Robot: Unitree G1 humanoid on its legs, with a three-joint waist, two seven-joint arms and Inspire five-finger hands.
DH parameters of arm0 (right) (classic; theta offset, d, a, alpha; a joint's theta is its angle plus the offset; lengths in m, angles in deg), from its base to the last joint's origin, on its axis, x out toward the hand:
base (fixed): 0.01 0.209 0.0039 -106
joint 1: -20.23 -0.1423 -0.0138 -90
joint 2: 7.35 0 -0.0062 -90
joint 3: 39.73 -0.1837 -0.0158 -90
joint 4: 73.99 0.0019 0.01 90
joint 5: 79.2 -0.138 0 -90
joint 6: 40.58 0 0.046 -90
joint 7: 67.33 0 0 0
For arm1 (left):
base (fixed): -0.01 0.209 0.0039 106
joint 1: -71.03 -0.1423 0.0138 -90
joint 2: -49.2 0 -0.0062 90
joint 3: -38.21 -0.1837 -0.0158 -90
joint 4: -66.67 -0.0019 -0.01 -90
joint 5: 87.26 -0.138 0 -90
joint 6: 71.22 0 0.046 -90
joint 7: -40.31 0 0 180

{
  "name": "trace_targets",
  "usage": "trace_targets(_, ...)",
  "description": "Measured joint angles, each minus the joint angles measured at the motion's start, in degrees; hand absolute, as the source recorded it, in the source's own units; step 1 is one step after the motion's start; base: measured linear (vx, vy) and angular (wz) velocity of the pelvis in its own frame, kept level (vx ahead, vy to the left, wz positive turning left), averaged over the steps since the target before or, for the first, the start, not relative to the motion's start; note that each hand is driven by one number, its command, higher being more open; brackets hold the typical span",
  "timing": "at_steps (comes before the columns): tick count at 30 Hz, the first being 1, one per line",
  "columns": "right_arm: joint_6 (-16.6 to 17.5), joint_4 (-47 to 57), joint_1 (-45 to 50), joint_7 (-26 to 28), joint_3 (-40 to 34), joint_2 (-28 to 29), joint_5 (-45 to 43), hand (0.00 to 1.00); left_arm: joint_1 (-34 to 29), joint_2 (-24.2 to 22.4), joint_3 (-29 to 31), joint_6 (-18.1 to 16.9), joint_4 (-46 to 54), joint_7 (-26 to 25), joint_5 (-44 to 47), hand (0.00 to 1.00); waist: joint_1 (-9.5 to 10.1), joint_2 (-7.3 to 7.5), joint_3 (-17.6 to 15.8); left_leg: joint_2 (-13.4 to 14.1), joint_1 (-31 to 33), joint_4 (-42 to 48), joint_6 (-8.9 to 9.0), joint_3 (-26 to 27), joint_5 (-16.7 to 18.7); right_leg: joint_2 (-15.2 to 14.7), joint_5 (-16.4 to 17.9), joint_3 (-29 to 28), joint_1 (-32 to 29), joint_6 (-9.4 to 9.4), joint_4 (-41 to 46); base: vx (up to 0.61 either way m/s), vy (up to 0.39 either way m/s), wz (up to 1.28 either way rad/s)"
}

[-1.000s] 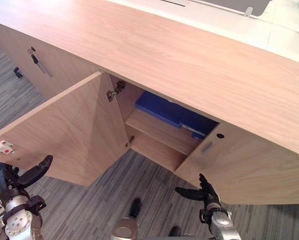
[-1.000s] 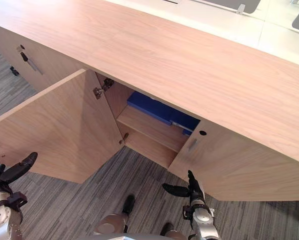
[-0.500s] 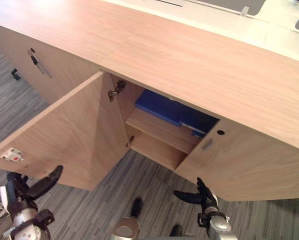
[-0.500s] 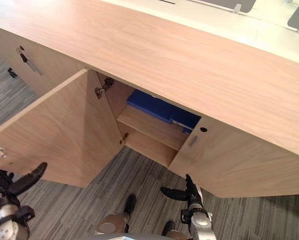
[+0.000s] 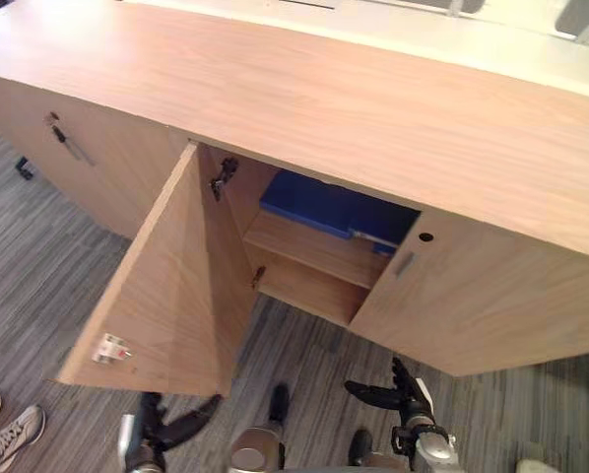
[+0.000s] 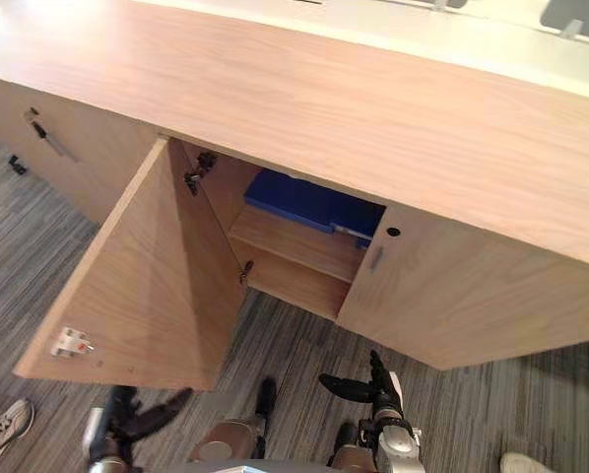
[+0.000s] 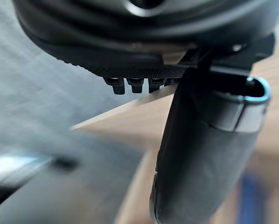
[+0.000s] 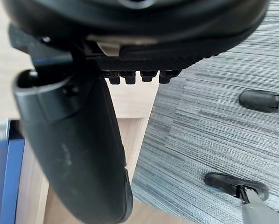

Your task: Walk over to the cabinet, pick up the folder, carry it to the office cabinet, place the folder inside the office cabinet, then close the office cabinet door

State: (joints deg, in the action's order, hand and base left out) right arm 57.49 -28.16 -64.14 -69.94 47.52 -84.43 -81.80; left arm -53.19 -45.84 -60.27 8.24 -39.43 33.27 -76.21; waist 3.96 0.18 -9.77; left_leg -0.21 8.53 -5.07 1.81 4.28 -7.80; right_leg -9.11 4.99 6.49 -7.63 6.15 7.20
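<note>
Placement looks done: the flat blue plastic folder [image 5: 319, 205] lies on the upper shelf [image 5: 309, 251] of the long light-wood office cabinet [image 5: 324, 89]. You've got the wooden left door [image 5: 176, 286] left to close; it stands wide open. Both hands are empty, fingers straight and spread: left hand [image 5: 181, 429] below the door's near corner, right hand [image 5: 388, 394] near the closed right door [image 5: 482, 305]. Eye views give you the whole door and a person's sneakers [image 5: 9, 434] near left. Right wrist view adds the folder's blue edge close up.
</note>
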Motion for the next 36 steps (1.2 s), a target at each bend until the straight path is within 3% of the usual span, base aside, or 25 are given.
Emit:
trace_targets(2,0.0,0.04,-0.95,-0.03,1.62,0.17,0.01,1.0,2.0,2.2,-5.25,0.47,-0.43,2.72,-5.89,1.0,-2.01,0.01,-0.01,0.13,0.03,-0.06,-0.14,3.22,0.1,0.25,-0.22,-2.94,-1.68,-0.4,-0.13,-0.04,0.048,-0.92)
trace_targets(3,0.01,0.14,-0.97,-0.08,2.33,0.16,0.01,1.0,4.45,5.01,-7.23,0.36,-0.42,5.23,-8.1,1.0,-2.66,-0.03,0.01,0.29,-0.22,-0.28,-0.53,4.95,0.38,0.4,-0.56,-4.16,-2.19,-1.11,-0.36,-0.06,0.057,-1.15)
trace_targets(4,0.0,0.14,-1.0,-0.04,3.37,0.18,0.05,1.0,9.48,7.17,-9.53,0.26,-0.28,7.35,-10.4,1.0,-4.5,-0.11,0.05,0.26,-0.39,-0.3,-0.7,6.69,0.51,0.36,-1.18,-5.41,-2.66,-2.11,-0.69,-0.06,0.054,-0.8)
trace_targets(7,0.0,0.14,-1.05,0.01,4.27,0.13,0.07,1.0,20.17,5.82,-10.61,0.5,0.57,7.67,-13.51,1.0,-7.52,-0.21,0.02,0.06,-0.3,-0.32,-1.25,9.87,0.9,0.02,-1.74,-7.5,-3.88,-2.96,-2.06,-0.04,0.081,-0.72)
trace_targets(10,-0.19,-0.04,-0.45,0.01,4.26,-0.51,0.1,1.0,28.39,4.01,-7.09,-0.15,2.19,6.35,-16.37,1.0,-9.8,-0.29,0.06,0.3,-0.35,-0.32,-1.76,12.86,1.41,0.01,-2.98,-8.66,-4.0,-4.41,-5.01,0.03,0.072,-0.69)
trace_targets(13,-0.26,-0.8,-0.06,0.04,3.93,-1.35,0.08,1.0,33.48,4.2,-1.82,-0.11,0.54,4.05,-18.59,1.0,-11.03,-0.35,0.09,0.44,-1.02,-0.31,-2.0,14.04,1.63,0.02,-5.3,-9.15,-3.29,-3.68,-7.13,0.08,0.009,-0.28)
trace_targets(17,-0.58,-1.8,0.1,0.3,1.98,-1.69,-0.01,1.0,38.33,5.72,3.64,0.15,-5.54,0.5,-19.04,1.0,-11.02,-0.87,0.39,0.78,-3.58,-0.24,-1.14,13.98,2.37,0.45,-8.85,-8.94,-1.05,-1.65,-7.77,0.13,-0.039,-0.02)
trace_targets(19,-0.59,-1.8,-0.24,0.39,1.01,-1.78,-0.02,1.0,38.43,6.54,4.57,0.32,-6.96,0.19,-19.03,1.0,-10.92,-1.53,0.75,1.51,-3.8,-0.02,-1.43,13.9,2.16,1.13,-9.74,-8.73,-0.22,-0.39,-8.67,0.2,-0.097,-0.07)
trace_targets(25,-0.66,-1.78,-0.61,0.42,-0.5,-3.06,-0.05,1.0,36.44,5.04,4.76,1.45,-9.13,-0.03,-17.68,1.0,-10.25,-1.83,0.76,3.32,-5.42,0.01,-1.49,12.32,2.08,2.89,-9.78,-6.64,2.14,-0.36,-9.5,0.11,-0.09,0.01)
trace_targets(33,-1.55,-1.73,-0.32,0.0,-3.82,-3.03,-0.22,1.0,24.34,-1.37,6.59,1.41,-9.52,3.01,-6.81,1.0,-9.19,-1.85,0.81,2.93,-5.71,-0.33,-0.97,10.28,1.99,2.41,-8.81,-4.86,3.05,-1.42,-9.17,-0.07,-0.004,0.1)
trace_targets(36,-1.58,-1.52,1.25,-0.3,-5.53,-3.04,-0.16,1.0,20.92,-1.98,7.59,1.61,-14.51,4.95,-5.4,1.0,-7.72,-2.1,1.41,2.93,-5.94,-0.34,-0.36,9.54,2.19,2.33,-8.09,-4.11,3.48,-0.98,-9.35,-0.08,-0.003,0.13)
